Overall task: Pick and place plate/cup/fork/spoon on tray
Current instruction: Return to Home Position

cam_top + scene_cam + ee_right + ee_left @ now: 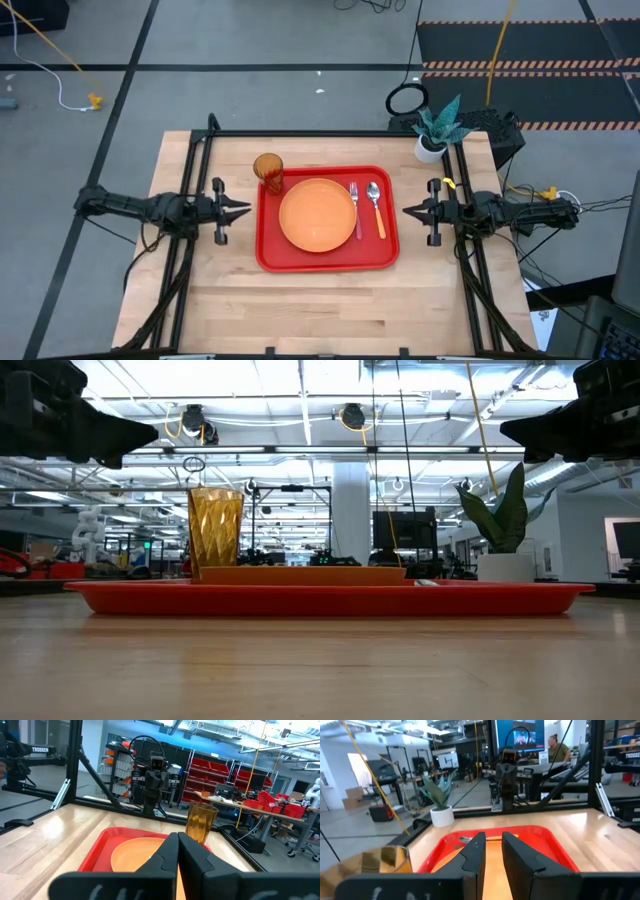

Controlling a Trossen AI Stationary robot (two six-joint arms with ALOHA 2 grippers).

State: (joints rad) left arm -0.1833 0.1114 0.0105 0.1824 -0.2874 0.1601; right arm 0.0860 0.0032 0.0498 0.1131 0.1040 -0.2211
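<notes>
With all four pieces already sitting on the tray [328,258], the job looks to me as good as finished, and both arms hang back off the tray's short sides, clear of everything. At centre frame in the overhead picture the plate [317,214] lies flat, a plain shallow disc of smooth orange plastic. The cup [268,169] stands upright at the tray's upper-left corner, just beside the plate's rim, a ribbed translucent amber tumbler that catches the light. To the right of the plate lie the fork [355,207], pinkish handle and metal tines, and then the spoon [376,205], orange handle and shiny bowl, roughly side by side and a little apart. The tray itself is glossy red, rectangular with rounded corners and a low raised rim, on a pale wood table [300,310]. The left gripper [243,210], left of centre, shows its fingers parted by a narrow gap and empty; the right gripper [409,210], right of centre, has its fingers pressed together on nothing. I would guess the next move calls for nothing more than staying clear or retiring, since no piece seems left to fetch.
</notes>
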